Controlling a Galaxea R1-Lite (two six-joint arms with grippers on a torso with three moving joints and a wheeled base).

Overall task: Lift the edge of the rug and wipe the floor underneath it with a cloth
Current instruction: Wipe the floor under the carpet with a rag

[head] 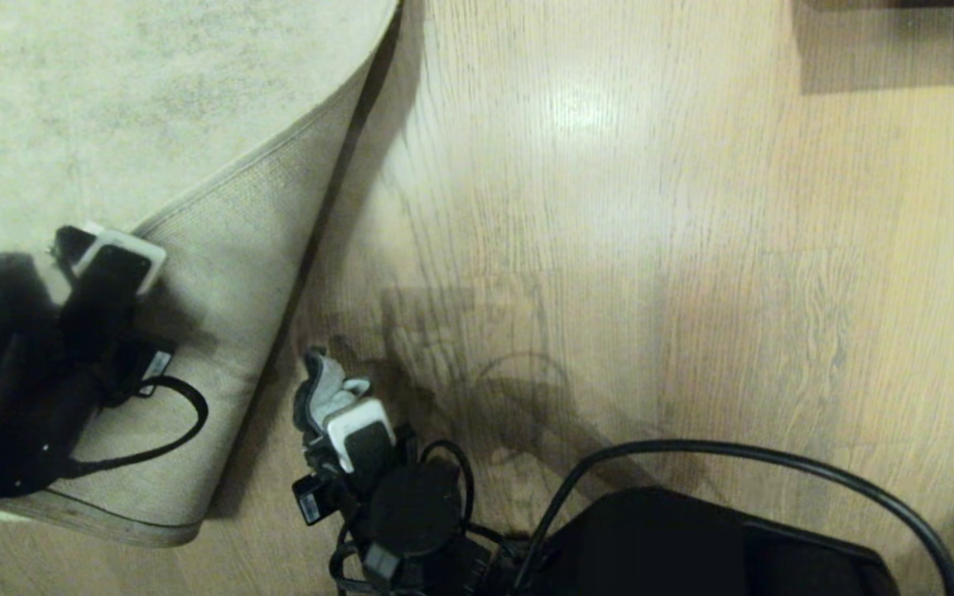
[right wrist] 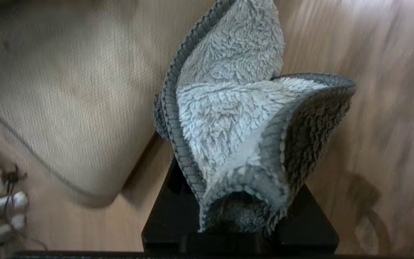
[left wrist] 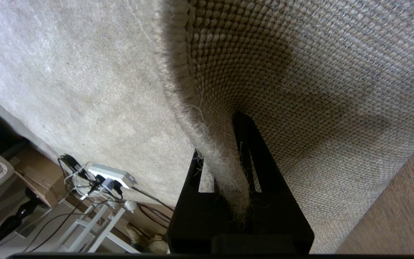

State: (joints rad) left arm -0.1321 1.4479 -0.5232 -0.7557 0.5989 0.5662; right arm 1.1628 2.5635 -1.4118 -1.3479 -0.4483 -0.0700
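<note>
Woven-backed rug edge (left wrist: 207,144), floppy yet heavy, hangs pinched at its border in the left gripper (head: 104,252), while beside it the right gripper (head: 336,414) clamps the soft, light cloth (right wrist: 235,144) (fluffy) over bare floor (head: 651,248).

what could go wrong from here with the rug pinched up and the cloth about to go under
1. The left tool pinches only the thin frayed rug edge; it may slip free and the flap drop back.
2. The cloth sticks up loosely from the right tool and could snag on the folded-back backing or pull out while wiping.
3. The right tool's dangling cable might drag over the floor.
</note>
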